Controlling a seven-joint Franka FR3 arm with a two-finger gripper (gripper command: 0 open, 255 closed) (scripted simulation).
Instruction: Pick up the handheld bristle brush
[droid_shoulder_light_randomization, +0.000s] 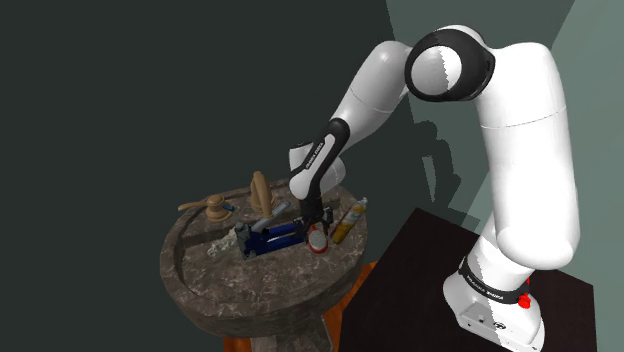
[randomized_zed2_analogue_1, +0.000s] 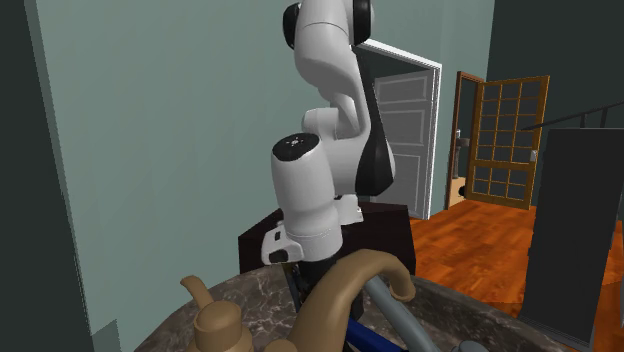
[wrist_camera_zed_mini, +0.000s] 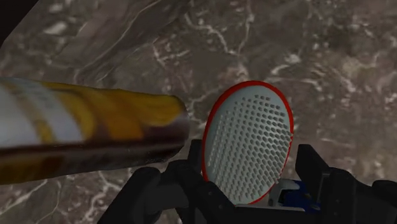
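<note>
The brush (wrist_camera_zed_mini: 251, 137) is an oval pad of pale bristles with a red rim, lying on the brown marbled basin top (wrist_camera_zed_mini: 305, 51). My black gripper (wrist_camera_zed_mini: 251, 159) is down over it, open, with the brush between the fingers. One finger (wrist_camera_zed_mini: 194, 156) is at the red rim; the other finger (wrist_camera_zed_mini: 312, 165) stands a narrow gap off. In the shoulder view the gripper (droid_shoulder_light_randomization: 318, 226) hangs just above the brush (droid_shoulder_light_randomization: 318, 243) at the basin's right side.
A yellow and brown tube (wrist_camera_zed_mini: 89, 133) lies close beside the brush, also seen as the tube (droid_shoulder_light_randomization: 347, 220). A blue object (droid_shoulder_light_randomization: 275, 238), a tan faucet (droid_shoulder_light_randomization: 260, 188) and a tan handle (droid_shoulder_light_randomization: 205, 205) crowd the round marbled basin (droid_shoulder_light_randomization: 260, 295). The dark stand (droid_shoulder_light_randomization: 420, 280) is at the right.
</note>
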